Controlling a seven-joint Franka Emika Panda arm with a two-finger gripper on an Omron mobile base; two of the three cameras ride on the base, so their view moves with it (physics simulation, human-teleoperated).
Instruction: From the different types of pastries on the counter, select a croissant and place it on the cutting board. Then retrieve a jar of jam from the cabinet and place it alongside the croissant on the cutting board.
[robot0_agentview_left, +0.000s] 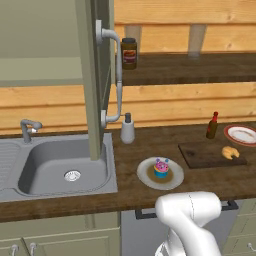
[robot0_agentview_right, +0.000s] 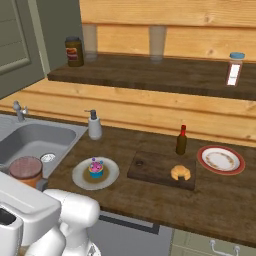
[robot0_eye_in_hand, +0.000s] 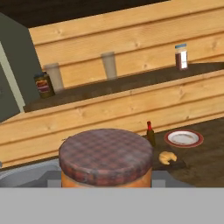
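The gripper is clenched around the small squat orange-red jar of jam with its brownish checked lid; the hand view looks right over that lid, and the right base view shows the jar low at the left, above the grey steel sink and beside the white arm. The fingers themselves show on either side of the jar.

The small golden-brown croissant already lies on the flat dark brown wooden cutting board, toward its right end, so the step in hand is, I judge, to carry the jar across to the board. To do it well, the jar should stay upright, pass over the grey plate with the blue-wrapped pink-frosted cupcake, and come down on the bare left part of the board — near the croissant but not on it. The slim dark bottle with a red cap stands just behind the board, and it could be knocked over.

The long dark brown wood-grain counter also carries a red-rimmed plate and a soap dispenser. The door of the tall olive-grey cabinet stands open, and a bigger dark jar with a black lid sits on the wooden shelf against the light plank wall.
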